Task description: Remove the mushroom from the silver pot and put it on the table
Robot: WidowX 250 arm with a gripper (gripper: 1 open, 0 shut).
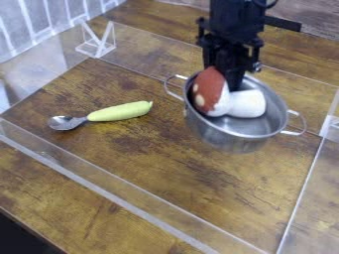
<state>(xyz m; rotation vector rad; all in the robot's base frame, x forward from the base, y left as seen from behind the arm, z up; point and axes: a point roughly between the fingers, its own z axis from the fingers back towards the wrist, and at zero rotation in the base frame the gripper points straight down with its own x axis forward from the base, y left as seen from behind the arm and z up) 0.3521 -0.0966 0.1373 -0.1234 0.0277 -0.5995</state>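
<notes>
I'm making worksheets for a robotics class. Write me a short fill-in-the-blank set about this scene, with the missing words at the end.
1. The mushroom has a cap that is ____ in color.
2. The mushroom lies inside the silver ____.
3. The metal ____ has a yellow-green handle.
4. The tabletop is made of ____.

Missing words: reddish-brown; pot; spoon; wood

Spoon (65, 122) observed lying on the surface (133, 179), its handle yellow-green; clear acrylic walls (146, 186) noted.
</notes>
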